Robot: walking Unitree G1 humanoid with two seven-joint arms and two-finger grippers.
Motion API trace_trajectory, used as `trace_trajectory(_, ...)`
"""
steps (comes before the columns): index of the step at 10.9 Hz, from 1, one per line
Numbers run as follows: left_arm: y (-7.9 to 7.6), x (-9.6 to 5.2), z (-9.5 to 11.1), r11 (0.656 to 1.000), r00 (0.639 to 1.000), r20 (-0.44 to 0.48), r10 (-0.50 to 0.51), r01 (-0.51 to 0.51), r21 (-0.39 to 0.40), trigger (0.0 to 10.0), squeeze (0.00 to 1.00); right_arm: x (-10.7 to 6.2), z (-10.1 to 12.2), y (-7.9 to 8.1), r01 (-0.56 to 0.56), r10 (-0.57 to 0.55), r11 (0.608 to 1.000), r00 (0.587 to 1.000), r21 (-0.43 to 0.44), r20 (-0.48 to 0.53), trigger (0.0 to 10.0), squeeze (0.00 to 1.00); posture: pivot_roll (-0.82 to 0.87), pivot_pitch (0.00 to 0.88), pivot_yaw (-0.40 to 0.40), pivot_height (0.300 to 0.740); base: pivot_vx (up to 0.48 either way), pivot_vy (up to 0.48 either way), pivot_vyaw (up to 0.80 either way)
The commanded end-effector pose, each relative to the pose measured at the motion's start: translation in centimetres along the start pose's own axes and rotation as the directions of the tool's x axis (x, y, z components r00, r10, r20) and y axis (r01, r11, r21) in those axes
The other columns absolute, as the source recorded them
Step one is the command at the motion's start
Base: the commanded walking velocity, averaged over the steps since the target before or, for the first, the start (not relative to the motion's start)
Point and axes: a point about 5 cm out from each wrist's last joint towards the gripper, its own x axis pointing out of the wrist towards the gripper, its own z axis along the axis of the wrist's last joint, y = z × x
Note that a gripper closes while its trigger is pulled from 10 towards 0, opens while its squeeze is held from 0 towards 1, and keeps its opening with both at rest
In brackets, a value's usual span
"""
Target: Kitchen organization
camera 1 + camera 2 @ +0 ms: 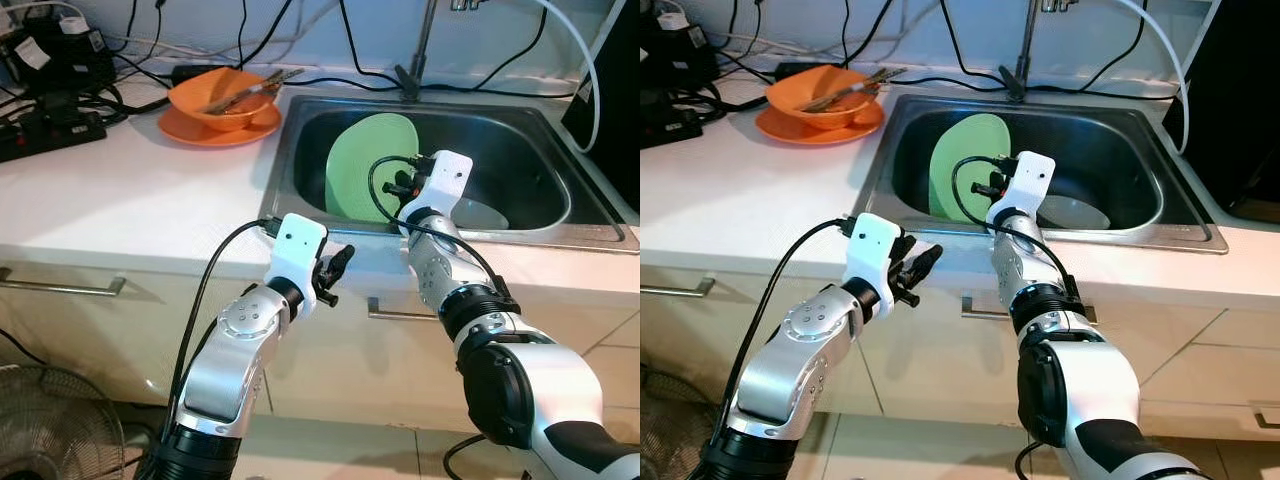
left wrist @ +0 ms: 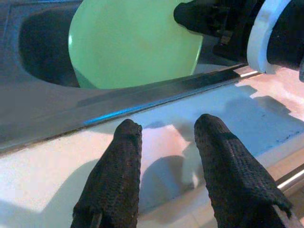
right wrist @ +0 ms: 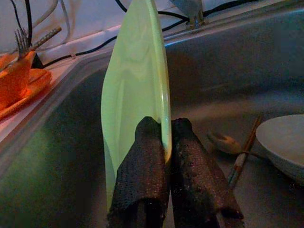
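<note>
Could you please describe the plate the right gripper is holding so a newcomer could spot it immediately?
Look into the steel sink set in the white counter. Standing on edge at its left side is the green plate, rim pinched by the right gripper. It is the sink's only green, upright dish; the white bowl lies low.

A white bench [image 1: 120, 200] runs along a pale wall [image 1: 330, 30], bright light glaring off its top. Black cables [image 1: 90, 95] trail across the back (a tangle at the far left corner). Below, cream cabinet fronts [image 1: 90, 330] carry long metal handles [image 1: 60, 288]. Down on the tiled floor [image 1: 340, 450], a round fan grille [image 1: 55, 430] stands at the left.
</note>
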Motion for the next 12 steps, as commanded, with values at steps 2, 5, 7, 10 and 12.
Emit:
trace_trajectory(2, 0.0, -0.1, 0.2, 1.000, 1.000, 0.003, 0.002, -0.002, -0.008, 10.0, 0.00, -0.3, -1.3, 0.1, -0.015, 0.015, 1.000, 0.998, -0.002, -0.058, 10.0, 0.00, 0.25, 0.097, -0.006, 0.740, 0.000, 0.000, 0.00)
trace_trajectory(5, 0.2, 0.0, 0.2, 1.000, 1.000, 0.004, 0.007, -0.007, -0.003, 10.0, 0.00, -0.3, -1.3, 0.2, -0.022, 0.022, 1.000, 0.998, -0.005, -0.060, 10.0, 0.15, 0.25, 0.090, -0.006, 0.740, 0.000, 0.000, 0.00)
trace_trajectory(7, 0.2, 0.0, 0.3, 1.000, 1.000, 0.006, 0.007, -0.007, 0.002, 10.0, 0.00, -0.3, -1.4, 0.3, -0.025, 0.025, 1.000, 0.998, -0.002, -0.064, 10.0, 0.00, 0.25, 0.082, -0.005, 0.740, 0.000, 0.000, 0.00)
trace_trajectory(10, 0.6, 0.3, 0.6, 1.000, 0.999, 0.041, 0.027, -0.027, 0.004, 10.0, 0.00, -0.2, -1.1, 0.8, -0.046, 0.047, 0.999, 0.998, 0.004, -0.043, 10.0, 0.00, 0.24, 0.067, 0.001, 0.740, 0.000, 0.000, 0.00)
trace_trajectory(12, 1.7, 0.5, 1.2, 0.994, 0.988, 0.115, 0.102, -0.107, 0.038, 10.0, 0.00, -0.2, -0.5, 1.3, -0.084, 0.084, 0.996, 0.996, -0.017, 0.003, 10.0, 0.00, 0.23, 0.060, 0.002, 0.740, 0.000, 0.000, 0.00)
